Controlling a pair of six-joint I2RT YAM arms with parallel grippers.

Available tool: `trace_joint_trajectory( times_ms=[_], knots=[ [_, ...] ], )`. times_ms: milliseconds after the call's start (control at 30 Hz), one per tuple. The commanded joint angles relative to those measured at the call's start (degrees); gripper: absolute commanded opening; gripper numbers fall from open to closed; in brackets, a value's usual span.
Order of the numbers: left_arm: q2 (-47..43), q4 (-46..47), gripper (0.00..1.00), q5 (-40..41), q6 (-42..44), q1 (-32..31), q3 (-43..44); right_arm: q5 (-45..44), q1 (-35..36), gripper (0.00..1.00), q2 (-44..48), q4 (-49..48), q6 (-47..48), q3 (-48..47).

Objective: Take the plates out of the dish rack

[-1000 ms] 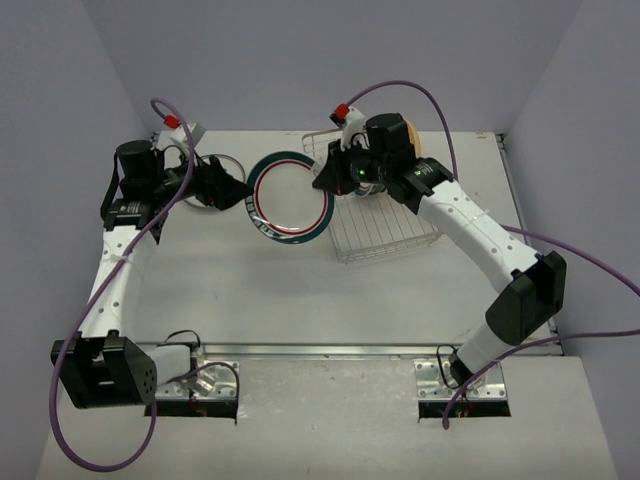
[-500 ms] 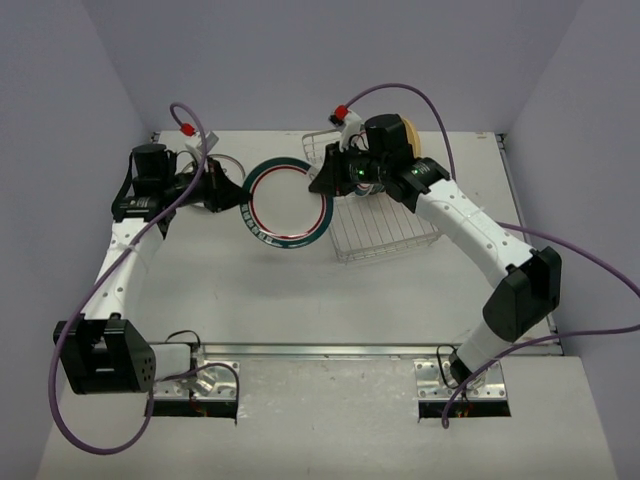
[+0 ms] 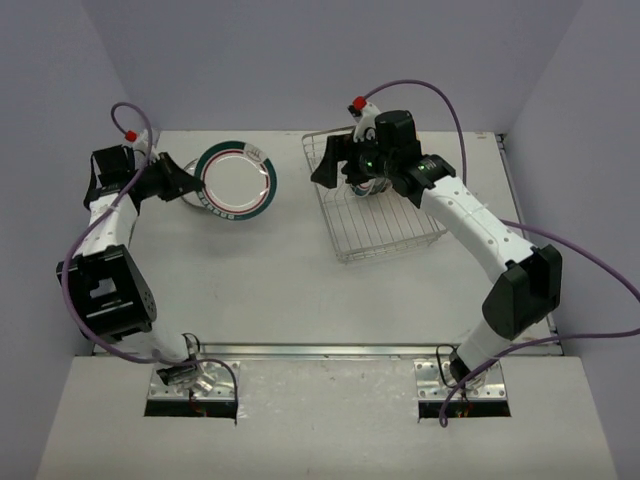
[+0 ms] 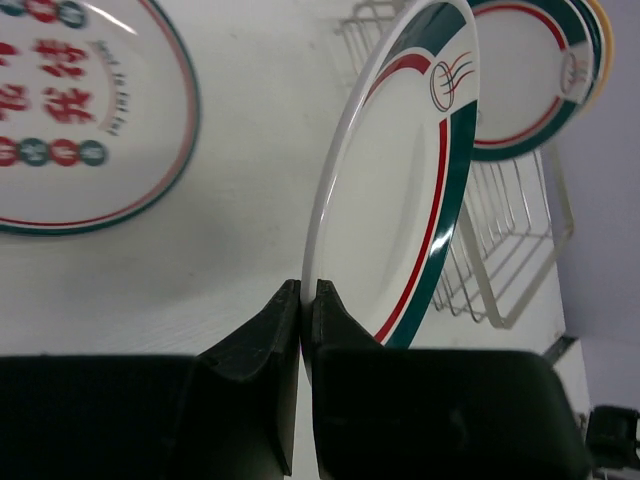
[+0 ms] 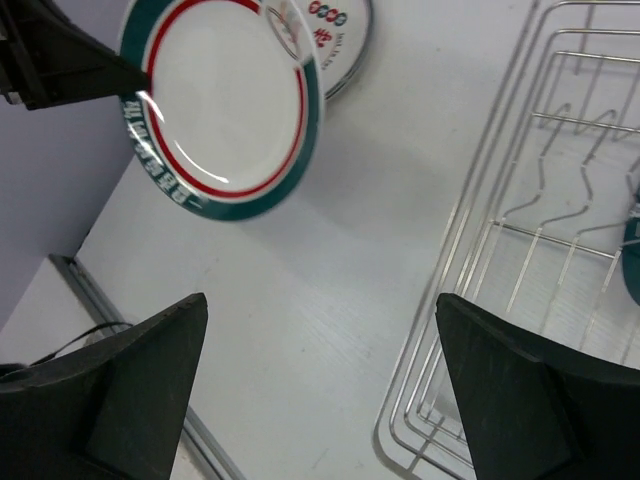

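**A:** A white table [image 3: 250, 270] boxed in by pale lavender walls [image 3: 300, 60]. Where is the dish rack?

**B:** The dish rack [image 3: 385, 225] stands in the upper right of the top view, at the far side of the table. The left wrist view shows three plates upright in it, at the upper right of that frame. Two are teal-rimmed plates [image 4: 530, 85]. Behind them is a tan-yellow plate [image 4: 603, 40], of which only an edge shows.

**A:** And the left gripper?

**B:** The left gripper [image 4: 308, 300] is pinched tight on the rim of the held plate [image 4: 400, 200], white with a teal and red band. In the top view that plate sits at the upper left, facing the camera and well apart from the rack.

**A:** Anything near it?

**B:** A lettered plate [image 4: 80, 100] with red characters lies flat on the table, at the upper left of the left wrist view. In the right wrist view it peeks out from behind the held plate at the top edge.

**A:** The right gripper?

**B:** The right gripper [image 5: 320, 385] has its fingers spread wide with nothing between them. It hovers at the rack's left side, with bare table below it and the wire grid at the right of its own view.
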State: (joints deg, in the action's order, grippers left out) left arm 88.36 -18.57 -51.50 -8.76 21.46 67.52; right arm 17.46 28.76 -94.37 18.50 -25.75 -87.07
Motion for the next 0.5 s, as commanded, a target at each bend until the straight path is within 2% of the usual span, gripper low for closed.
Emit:
trace_joint_trajectory(
  times_ms=[0,233,467],
  knots=[
    [3.79,4.82,0.00,5.43,-5.71,4.13,7.80,-3.39,-1.95,0.96,2.66,-1.98,-1.00,1.05],
    [14.69,4.11,0.00,11.68,-8.78,6.73,15.84,-3.12,-2.65,0.96,2.70,-1.98,-0.88,1.79],
    [22.50,4.59,0.00,12.53,-10.28,6.95,19.40,-3.52,-3.41,0.96,3.05,-1.86,-0.45,2.37]
  ],
)
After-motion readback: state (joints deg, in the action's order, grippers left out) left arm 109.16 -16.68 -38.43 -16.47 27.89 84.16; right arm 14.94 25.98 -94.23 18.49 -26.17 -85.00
